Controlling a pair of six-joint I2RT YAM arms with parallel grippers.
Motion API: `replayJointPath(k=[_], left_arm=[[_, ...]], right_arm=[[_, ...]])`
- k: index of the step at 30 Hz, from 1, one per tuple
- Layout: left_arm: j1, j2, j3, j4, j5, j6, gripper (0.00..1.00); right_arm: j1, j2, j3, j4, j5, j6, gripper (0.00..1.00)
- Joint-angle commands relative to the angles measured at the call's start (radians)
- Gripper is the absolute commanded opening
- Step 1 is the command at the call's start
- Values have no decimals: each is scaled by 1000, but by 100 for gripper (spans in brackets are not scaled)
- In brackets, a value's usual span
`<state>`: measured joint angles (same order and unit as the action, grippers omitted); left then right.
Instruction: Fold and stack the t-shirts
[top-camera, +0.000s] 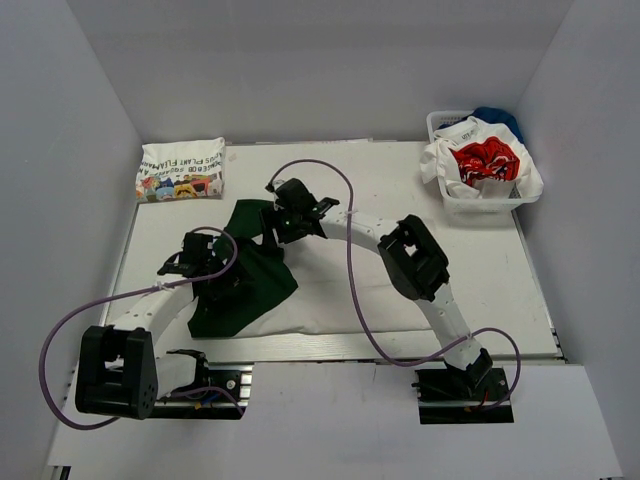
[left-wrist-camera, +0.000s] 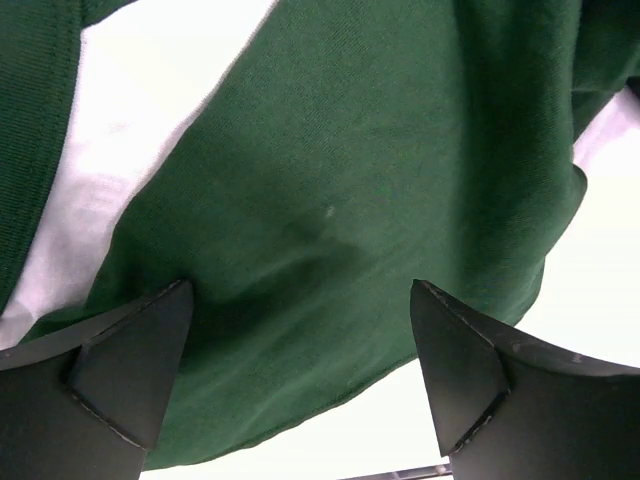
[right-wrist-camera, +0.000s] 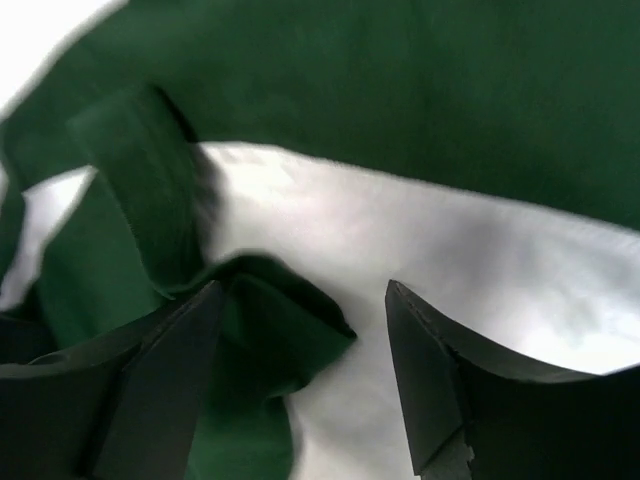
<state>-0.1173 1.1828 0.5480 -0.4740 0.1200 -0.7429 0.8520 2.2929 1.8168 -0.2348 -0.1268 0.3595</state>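
A t-shirt with dark green parts (top-camera: 245, 275) and a white body lies spread at the table's middle left. My left gripper (top-camera: 222, 283) hovers open just over its green cloth (left-wrist-camera: 330, 200), with nothing between the fingers. My right gripper (top-camera: 283, 222) is open over the shirt's far edge, where a folded green flap (right-wrist-camera: 270, 320) lies by the left finger on white cloth (right-wrist-camera: 420, 240). A folded t-shirt with colourful prints (top-camera: 181, 170) lies at the back left. More t-shirts, one red-printed (top-camera: 485, 160), fill the basket.
A white mesh basket (top-camera: 485, 203) stands at the back right by the right wall. Purple cables loop over the table from both arms. White walls enclose the table on three sides.
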Motion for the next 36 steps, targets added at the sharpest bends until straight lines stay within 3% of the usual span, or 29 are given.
replayJointPath(k=[1,9,10,13,18,23,30,36], left_arm=[[-4,8,-42,12,-17,-9,100],[-4,8,-63,0,-46,-9,100],[-4,8,-63,0,-55,-9,100],[-4,8,-63,0,-56,-9,100],[5,-2,-63,-20,-65,-9,100],[5,-2,-54,-20,-85,-9,100],[5,-2,-54,-29,-85,-9,100],[5,-2,-54,-38,-94,-18,100]], right_arm=[[9,-3,30,-40,3,13,71],[15,-39,-77,-21,-5,50,60],[16,-42,-80,-20,-4,50,52],[22,-42,-82,-24,-8,56,44],[21,-62,-73,-21,-14,56,1],[21,-127,-91,-3,29,58,0],[18,-199,-131,8,241,61,0],[15,-182,-79,-127,386,127,0]])
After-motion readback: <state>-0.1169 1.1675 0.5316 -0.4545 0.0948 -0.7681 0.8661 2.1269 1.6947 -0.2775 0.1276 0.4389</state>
